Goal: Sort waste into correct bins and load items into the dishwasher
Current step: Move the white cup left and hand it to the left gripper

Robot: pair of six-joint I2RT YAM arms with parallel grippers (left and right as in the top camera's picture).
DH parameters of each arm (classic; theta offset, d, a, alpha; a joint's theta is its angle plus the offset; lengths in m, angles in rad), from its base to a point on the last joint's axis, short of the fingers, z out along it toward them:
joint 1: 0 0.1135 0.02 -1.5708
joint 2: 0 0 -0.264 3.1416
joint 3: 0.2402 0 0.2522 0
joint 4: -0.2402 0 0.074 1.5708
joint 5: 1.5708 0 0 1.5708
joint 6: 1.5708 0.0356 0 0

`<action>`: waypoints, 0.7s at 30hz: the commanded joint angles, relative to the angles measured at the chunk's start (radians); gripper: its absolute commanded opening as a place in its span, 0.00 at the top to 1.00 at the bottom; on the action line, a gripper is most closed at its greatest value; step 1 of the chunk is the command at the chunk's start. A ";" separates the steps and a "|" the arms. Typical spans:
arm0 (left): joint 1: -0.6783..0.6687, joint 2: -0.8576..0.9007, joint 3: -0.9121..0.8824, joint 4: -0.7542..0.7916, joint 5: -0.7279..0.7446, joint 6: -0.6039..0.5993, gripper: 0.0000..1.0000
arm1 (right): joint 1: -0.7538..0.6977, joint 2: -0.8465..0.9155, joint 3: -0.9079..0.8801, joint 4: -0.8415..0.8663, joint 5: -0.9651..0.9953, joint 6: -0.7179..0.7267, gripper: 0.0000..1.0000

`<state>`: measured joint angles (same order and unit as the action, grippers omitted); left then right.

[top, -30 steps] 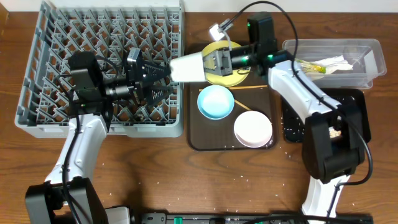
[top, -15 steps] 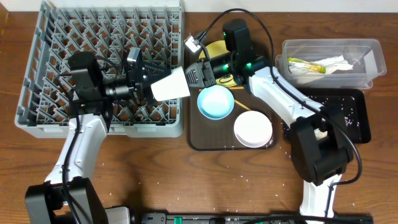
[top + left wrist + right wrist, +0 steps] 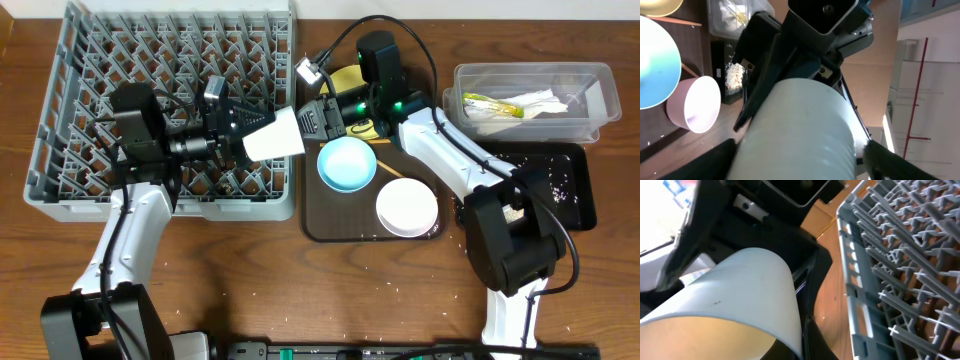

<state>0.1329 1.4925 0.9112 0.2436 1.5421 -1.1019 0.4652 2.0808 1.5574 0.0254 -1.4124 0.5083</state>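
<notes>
- Small white cup (image 3: 275, 135) hangs on its side above the right rim of the grey dish rack (image 3: 160, 205). Its wide mouth faces the brown tray (image 3: 320, 228).
- Right gripper (image 3: 306, 122) pinches the cup at the mouth end.
- Left gripper (image 3: 248, 137) is spread around the narrow end. In the left wrist view its fingers (image 3: 702, 162) stand on either side of the cup (image 3: 800, 130). Whether the pads touch it, I cannot tell.
- Edges: only a thin strip of wood separates rack and tray. In the right wrist view the rack's rim and pegs (image 3: 900, 280) run close beside the cup (image 3: 735, 295).
- The light blue bowl (image 3: 347, 163) sits on the tray just below the two grippers, with the white bowl (image 3: 406, 207) beside it. The right arm partly covers the yellow plate (image 3: 345, 78).
- Open room: the brown wooden table (image 3: 250, 285) in front of the rack and tray, dotted with white scraps.
- Far right: clear tub (image 3: 530, 70) holding the wrapper (image 3: 497, 104), and in front of it the black tray (image 3: 582, 205).
</notes>
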 commanded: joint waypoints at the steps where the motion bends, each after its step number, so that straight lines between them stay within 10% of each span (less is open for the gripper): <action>1: -0.001 -0.004 0.013 0.006 0.029 0.005 0.14 | 0.001 0.023 -0.002 0.024 0.048 0.027 0.99; 21: -0.001 -0.004 0.013 0.006 0.029 0.003 0.11 | 0.001 0.048 -0.002 0.166 -0.018 0.136 0.99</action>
<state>0.1329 1.4921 0.9112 0.2443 1.5505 -1.1027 0.4652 2.0937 1.5558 0.2054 -1.3987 0.6464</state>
